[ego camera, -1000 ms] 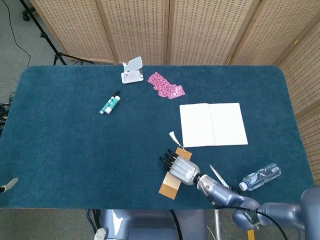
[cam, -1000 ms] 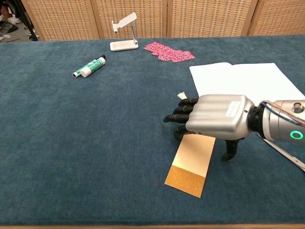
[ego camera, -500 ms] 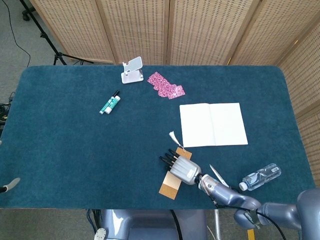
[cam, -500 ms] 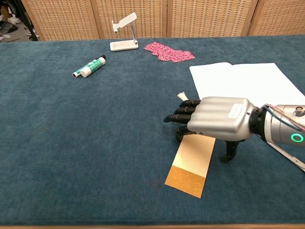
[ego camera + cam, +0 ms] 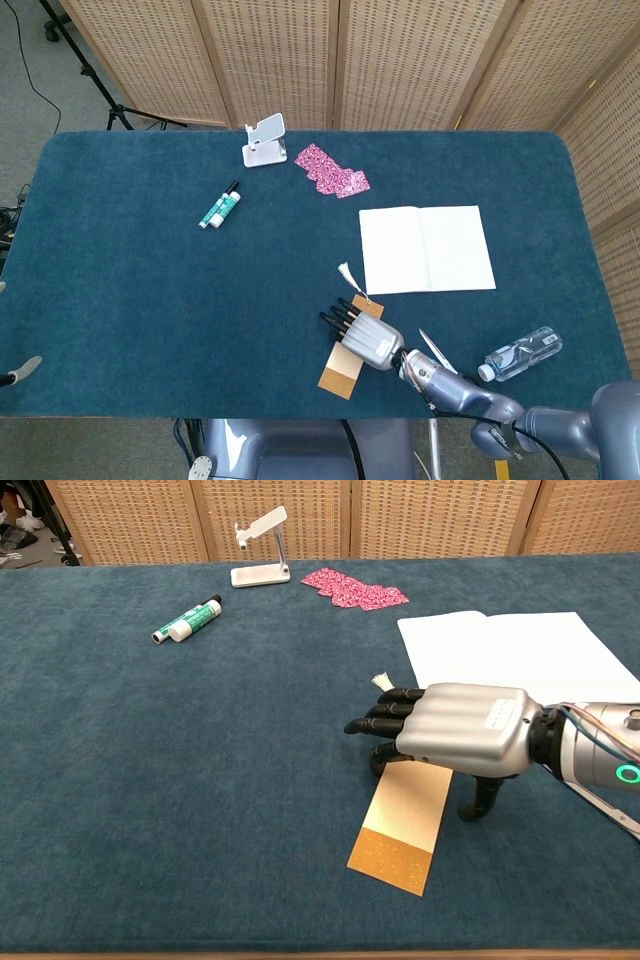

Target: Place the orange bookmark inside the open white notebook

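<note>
Blue carpeted table (image 5: 150, 290): right hand (image 5: 455, 735) lay palm-down, fingers extended flat over upper end of orange bookmark (image 5: 405, 825) at lower centre, no clamp evident, white notebook (image 5: 427, 249) right beside that end; thin card could slide instead of lifting.

This looks like a robot test room, with a table (image 5: 150, 290) covered in dark blue carpet, woven folding screens (image 5: 400, 60) behind it, and a black tripod (image 5: 95, 75) standing on the floor.

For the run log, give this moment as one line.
right hand: over orange bookmark | bookmark: on table | white notebook: open, empty
</note>
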Available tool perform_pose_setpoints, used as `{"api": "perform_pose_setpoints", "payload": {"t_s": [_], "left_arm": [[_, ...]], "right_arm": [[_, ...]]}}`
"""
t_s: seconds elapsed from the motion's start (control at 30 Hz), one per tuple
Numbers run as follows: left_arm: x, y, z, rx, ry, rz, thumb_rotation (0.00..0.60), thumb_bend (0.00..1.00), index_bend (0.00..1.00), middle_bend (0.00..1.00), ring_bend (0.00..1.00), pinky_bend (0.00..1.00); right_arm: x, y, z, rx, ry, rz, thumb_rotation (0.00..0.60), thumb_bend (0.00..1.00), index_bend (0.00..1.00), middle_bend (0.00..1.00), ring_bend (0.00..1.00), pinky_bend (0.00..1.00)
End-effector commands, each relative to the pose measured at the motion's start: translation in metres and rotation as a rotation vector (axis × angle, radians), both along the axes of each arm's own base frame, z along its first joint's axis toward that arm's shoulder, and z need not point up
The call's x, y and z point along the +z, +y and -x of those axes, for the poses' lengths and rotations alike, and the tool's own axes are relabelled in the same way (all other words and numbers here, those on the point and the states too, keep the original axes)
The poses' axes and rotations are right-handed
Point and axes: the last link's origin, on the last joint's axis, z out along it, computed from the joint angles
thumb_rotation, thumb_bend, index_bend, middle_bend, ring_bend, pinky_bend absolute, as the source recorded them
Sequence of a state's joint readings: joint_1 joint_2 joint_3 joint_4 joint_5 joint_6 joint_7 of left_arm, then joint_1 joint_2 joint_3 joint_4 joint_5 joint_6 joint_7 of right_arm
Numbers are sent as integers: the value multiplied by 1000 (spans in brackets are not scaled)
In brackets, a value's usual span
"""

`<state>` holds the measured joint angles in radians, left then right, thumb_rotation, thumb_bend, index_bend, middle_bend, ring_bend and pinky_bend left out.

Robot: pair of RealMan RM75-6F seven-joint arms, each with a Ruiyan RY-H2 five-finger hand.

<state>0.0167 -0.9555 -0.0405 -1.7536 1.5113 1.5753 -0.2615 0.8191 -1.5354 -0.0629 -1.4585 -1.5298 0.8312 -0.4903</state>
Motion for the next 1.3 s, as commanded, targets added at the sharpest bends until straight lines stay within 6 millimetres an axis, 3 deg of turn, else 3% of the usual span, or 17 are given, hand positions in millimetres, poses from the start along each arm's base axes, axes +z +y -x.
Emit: {"api": "perform_pose_setpoints", "payload": {"t_s": [0.03, 0.3, 0.73, 1.03, 1.3], "left_arm": [[0, 0, 0, -1, -1, -1, 600, 0, 0, 0, 0, 0], [1, 0, 0, -1, -2, -1, 600, 0, 0, 0, 0, 0], [1, 0, 0, -2, -4, 1, 600, 0, 0, 0, 0, 0], [1, 0, 0, -2, -6, 3, 600, 0, 0, 0, 0, 0], [-1, 0, 0, 0, 1, 3, 600, 0, 0, 0, 0, 0]], "right_arm": [[0, 0, -1, 7, -1, 2, 600, 320, 525, 0, 0, 0], [1, 1, -7, 29, 4, 3, 600, 452, 526, 0, 0, 0], [9, 1, -18, 47, -8, 23, 600, 472, 526, 0, 0, 0], [39, -15, -47, 147, -39, 126, 600, 481, 526, 0, 0, 0], [77, -48, -70, 272, 19, 274, 600, 489, 526, 0, 0, 0]]}}
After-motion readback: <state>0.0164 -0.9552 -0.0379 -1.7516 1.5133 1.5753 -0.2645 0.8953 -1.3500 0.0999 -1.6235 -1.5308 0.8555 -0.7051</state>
